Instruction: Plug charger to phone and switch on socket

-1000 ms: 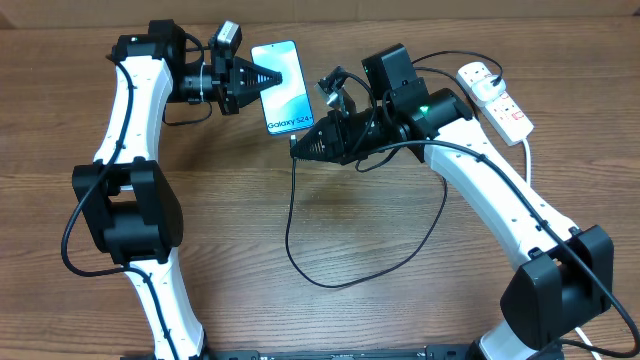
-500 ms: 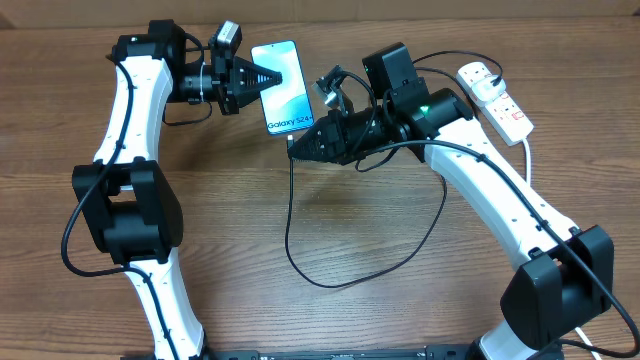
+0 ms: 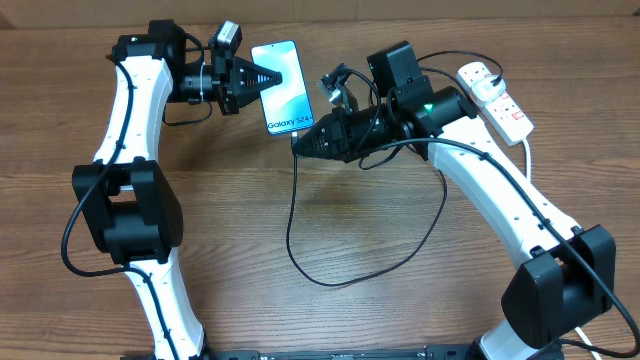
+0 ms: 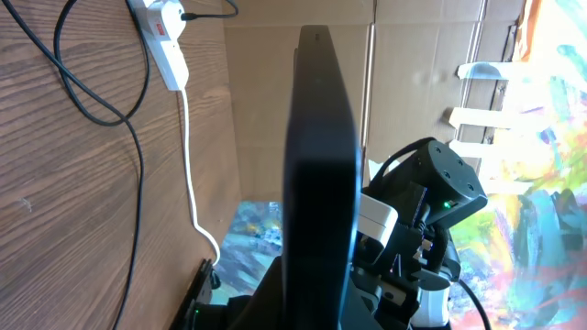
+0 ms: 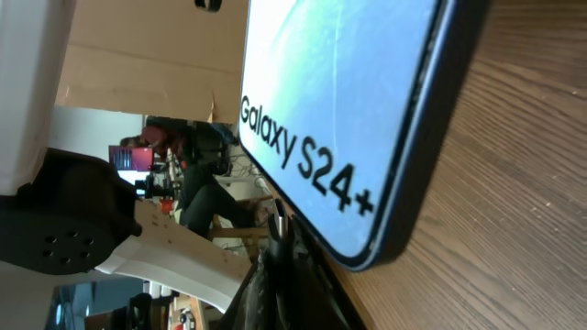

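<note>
The phone (image 3: pixel 282 88) is held tilted in the air above the far middle of the table, screen up, reading "Galaxy S24+". My left gripper (image 3: pixel 262 79) is shut on its left edge; the left wrist view shows the phone edge-on (image 4: pixel 321 156). My right gripper (image 3: pixel 299 144) is shut on the charger's connector tip (image 5: pixel 278 218), just below the phone's bottom edge (image 5: pixel 385 247), not inserted. The black charger cable (image 3: pixel 292 215) loops across the table toward a white plug (image 3: pixel 478 72) on the socket (image 3: pixel 500 100) at the far right.
The socket's thick white cord (image 3: pixel 528 165) runs down beside the right arm. The cable loop (image 3: pixel 400 265) lies on the wooden table between the arms. In the left wrist view the socket (image 4: pixel 165 46) and its cord (image 4: pixel 191 174) lie beyond the phone.
My right gripper has stayed almost still with the connector, just below the phone's bottom edge. The left arm and the phone have not moved.
</note>
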Controlling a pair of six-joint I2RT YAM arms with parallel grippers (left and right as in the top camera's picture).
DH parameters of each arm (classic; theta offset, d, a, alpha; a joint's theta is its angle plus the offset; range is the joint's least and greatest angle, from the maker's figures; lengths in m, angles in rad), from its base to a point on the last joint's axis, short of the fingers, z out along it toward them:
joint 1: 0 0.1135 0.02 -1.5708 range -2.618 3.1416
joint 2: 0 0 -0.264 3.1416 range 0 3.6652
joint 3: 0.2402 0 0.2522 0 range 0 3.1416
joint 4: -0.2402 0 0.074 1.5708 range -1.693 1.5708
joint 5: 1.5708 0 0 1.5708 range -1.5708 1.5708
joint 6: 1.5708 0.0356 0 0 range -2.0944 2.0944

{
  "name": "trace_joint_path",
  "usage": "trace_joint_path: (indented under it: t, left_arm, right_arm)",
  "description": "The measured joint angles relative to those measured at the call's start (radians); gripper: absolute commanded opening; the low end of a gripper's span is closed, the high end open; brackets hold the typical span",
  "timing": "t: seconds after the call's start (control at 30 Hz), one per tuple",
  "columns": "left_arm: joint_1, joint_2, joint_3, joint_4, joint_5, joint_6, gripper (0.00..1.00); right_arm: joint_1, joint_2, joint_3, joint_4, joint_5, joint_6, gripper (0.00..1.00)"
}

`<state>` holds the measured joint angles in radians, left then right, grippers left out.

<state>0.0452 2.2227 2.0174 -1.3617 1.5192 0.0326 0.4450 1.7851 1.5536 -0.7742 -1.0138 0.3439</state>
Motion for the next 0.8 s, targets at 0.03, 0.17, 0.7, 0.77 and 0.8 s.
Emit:
trace_joint_path:
  t: [0.03, 0.17, 0.7, 0.77, 0.8]
  left_arm:
    - [0.0, 0.0, 0.0, 0.0, 0.0, 0.0, 0.04]
    - [0.0, 0.0, 0.0, 0.0, 0.0, 0.0, 0.04]
    - [0.0, 0.0, 0.0, 0.0, 0.0, 0.0, 0.04]
    - [0.0, 0.0, 0.0, 0.0, 0.0, 0.0, 0.04]
    - [0.0, 0.0, 0.0, 0.0, 0.0, 0.0, 0.04]
  right_arm:
    - [0.0, 0.0, 0.0, 0.0, 0.001, 0.0, 0.04]
    - [0.0, 0.0, 0.0, 0.0, 0.0, 0.003, 0.04]
    - [0.0, 0.0, 0.0, 0.012, -0.002, 0.027, 0.04]
    - [0.0, 0.0, 0.0, 0.012, -0.003, 0.026, 0.04]
    - [0.0, 0.0, 0.0, 0.012, -0.003, 0.027, 0.04]
